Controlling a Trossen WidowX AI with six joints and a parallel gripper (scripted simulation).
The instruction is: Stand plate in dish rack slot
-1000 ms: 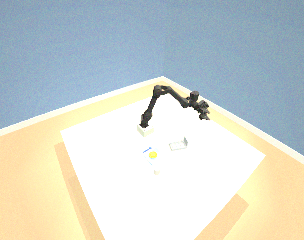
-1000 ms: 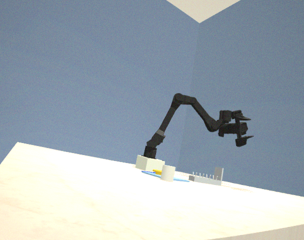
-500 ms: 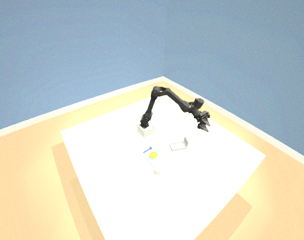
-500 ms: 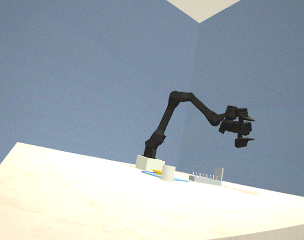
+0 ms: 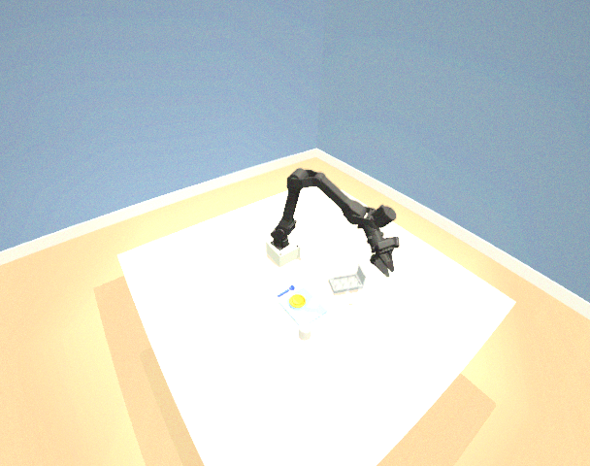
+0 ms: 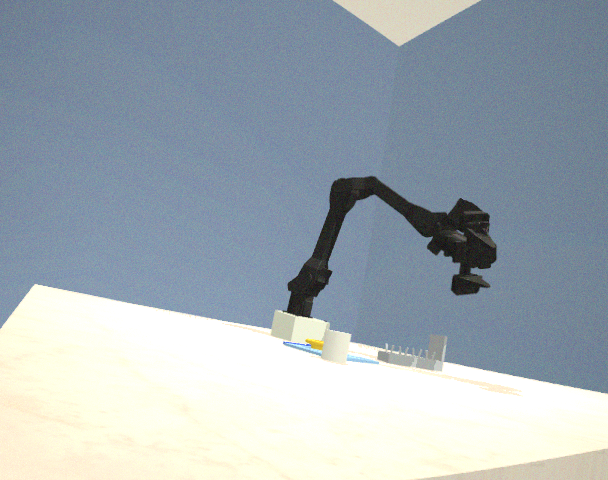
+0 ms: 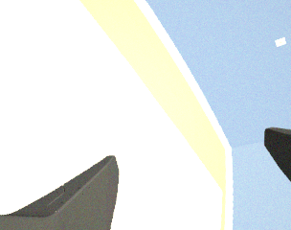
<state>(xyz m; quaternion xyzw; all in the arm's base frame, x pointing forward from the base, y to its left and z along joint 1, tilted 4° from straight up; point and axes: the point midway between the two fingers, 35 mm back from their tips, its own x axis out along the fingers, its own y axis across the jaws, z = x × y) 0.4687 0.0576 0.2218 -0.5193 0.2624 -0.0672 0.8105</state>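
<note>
Yellow plate [image 5: 297, 300] on pale blue mat [image 5: 312, 311]; grey dish rack [image 5: 346, 283] beside mat; black arm [image 5: 335, 198].

The black arm [image 5: 335, 198] rises from its base, bends sharply at the elbow up top and slopes down to the wrist [image 6: 467, 235]. From there the jaws [image 5: 384, 264] point sideways, spread wide with nothing between them, hanging well above the surface.
</note>
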